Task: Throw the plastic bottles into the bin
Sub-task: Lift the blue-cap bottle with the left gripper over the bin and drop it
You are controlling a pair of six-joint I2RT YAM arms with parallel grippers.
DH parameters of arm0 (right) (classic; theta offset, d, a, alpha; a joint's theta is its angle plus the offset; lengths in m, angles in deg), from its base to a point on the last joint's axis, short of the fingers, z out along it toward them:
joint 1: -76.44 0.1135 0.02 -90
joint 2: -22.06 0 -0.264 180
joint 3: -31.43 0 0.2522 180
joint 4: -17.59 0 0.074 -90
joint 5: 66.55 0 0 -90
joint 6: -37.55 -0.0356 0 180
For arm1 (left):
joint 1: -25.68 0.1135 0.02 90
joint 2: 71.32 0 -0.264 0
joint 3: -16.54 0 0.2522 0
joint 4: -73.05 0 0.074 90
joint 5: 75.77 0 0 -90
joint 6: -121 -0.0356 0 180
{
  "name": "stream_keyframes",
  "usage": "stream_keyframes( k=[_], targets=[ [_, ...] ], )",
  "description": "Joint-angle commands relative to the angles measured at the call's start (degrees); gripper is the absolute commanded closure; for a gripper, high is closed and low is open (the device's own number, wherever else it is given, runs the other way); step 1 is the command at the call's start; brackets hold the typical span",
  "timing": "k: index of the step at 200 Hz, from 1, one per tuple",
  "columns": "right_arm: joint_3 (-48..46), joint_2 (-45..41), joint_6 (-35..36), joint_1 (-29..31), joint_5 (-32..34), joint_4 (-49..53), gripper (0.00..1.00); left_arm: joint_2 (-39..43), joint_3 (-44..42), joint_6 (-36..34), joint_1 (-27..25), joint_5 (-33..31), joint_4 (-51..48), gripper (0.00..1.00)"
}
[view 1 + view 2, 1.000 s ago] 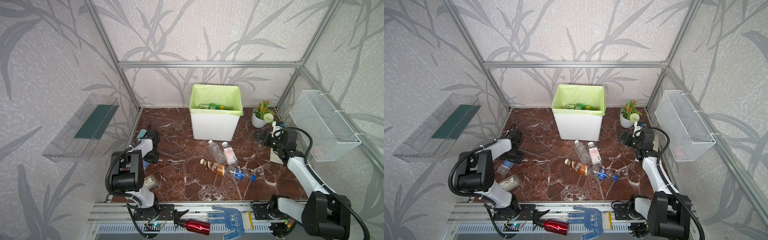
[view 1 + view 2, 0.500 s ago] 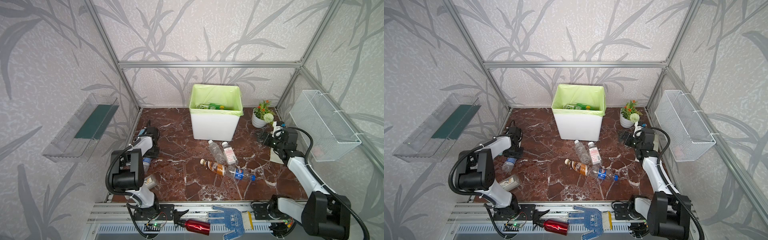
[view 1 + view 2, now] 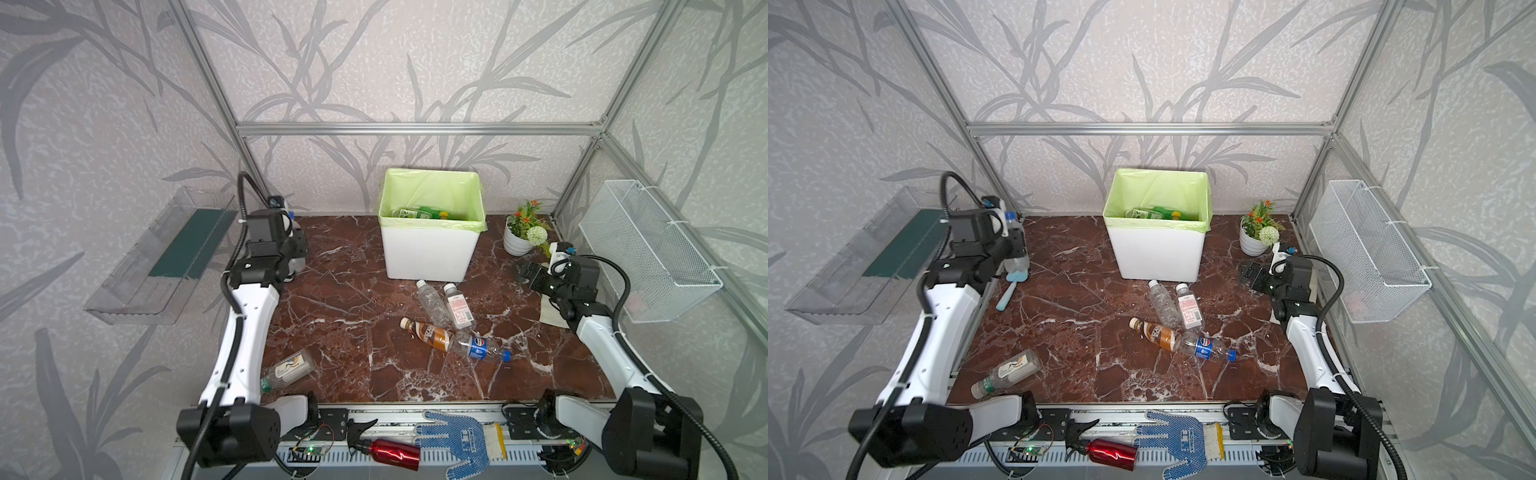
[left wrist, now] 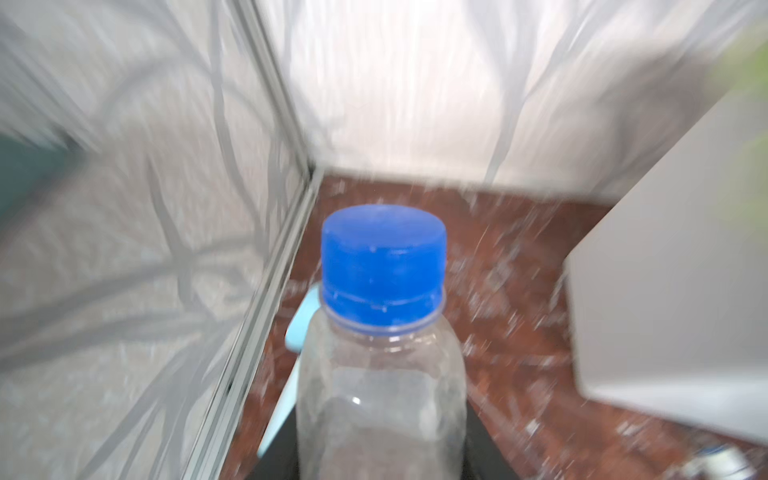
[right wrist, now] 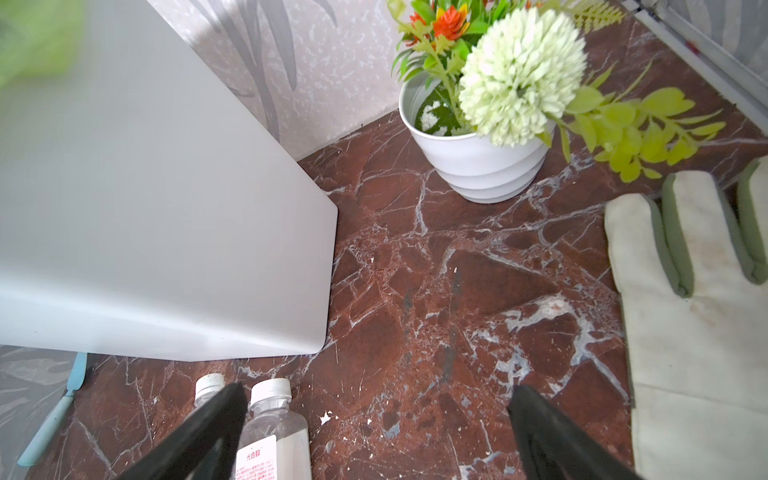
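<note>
Five bottles lie on the worktop: a white-labelled bottle at near left, then a brown Nescafé bottle touching a Pepsi bottle. Beyond them a clear bottle lies beside a bottle with red Chinese print. The right gripper hangs wide open near the flower pot. At far left the left gripper clamps a blue-capped bottle above a pale-blue brush. It is well left of the bin, which holds green bottles.

Red-brown marble tabletop with white veins; grey walls with a leaf print.
The bin is white with a light-green liner; the clear bottle has a white cap; the glove is blue, white-dotted.
</note>
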Motion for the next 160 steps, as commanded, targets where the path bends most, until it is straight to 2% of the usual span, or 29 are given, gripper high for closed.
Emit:
stream_keyframes(
  k=[1, 23, 37, 56, 68, 81, 97, 114, 125, 139, 160],
  targets=[
    [-0.5, -2.3, -1.0, -0.4, 0.0, 0.5, 0.01, 2.7, 2.8, 10.7, -0.2, 9.2, 14.6, 0.73],
    [-0.2, -3.7, -1.4, -0.3, 0.0, 1.1, 0.01, 2.5, 4.2, 17.9, -1.5, 12.6, 29.3, 0.73],
    [-0.1, -4.8, -1.8, -0.4, 0.2, 1.5, 0.01, 0.1, 5.6, 20.2, -4.9, 12.3, 36.2, 0.73],
    [-0.2, -5.9, -3.2, -0.3, -0.2, 1.1, 0.01, -6.9, 10.5, 17.1, -13.5, 10.0, 35.8, 0.68],
    [-0.4, -6.2, -4.3, -0.4, -1.1, 0.5, 0.01, -13.7, 14.9, 15.7, -19.5, 10.7, 33.5, 0.64],
    [-0.6, -6.3, -5.5, -0.3, -2.5, -0.3, 0.01, -21.9, 21.6, 13.0, -25.6, 10.2, 28.1, 0.53],
    [-1.0, -6.4, -6.0, -0.3, -4.6, -0.8, 0.01, -31.7, 34.2, 7.8, -32.0, 4.6, 16.2, 0.41],
    [-1.1, -7.0, -5.0, -0.4, -5.0, 0.6, 0.01, -38.9, 47.4, 2.6, -36.7, 0.3, 6.5, 0.02],
    [-1.2, -7.6, -4.3, -0.3, -4.6, 1.5, 0.01, -40.3, 52.1, 0.4, -38.3, -3.1, 3.1, 0.01],
    [-1.7, -8.2, -4.0, -0.5, -4.1, 2.0, 0.01, -37.5, 50.5, -1.1, -38.8, -4.3, 5.6, 0.01],
    [-2.6, -8.0, -4.7, -0.4, -4.1, 0.8, 0.01, -27.3, 34.7, -1.3, -39.0, -6.2, 20.0, 0.01]
  ],
)
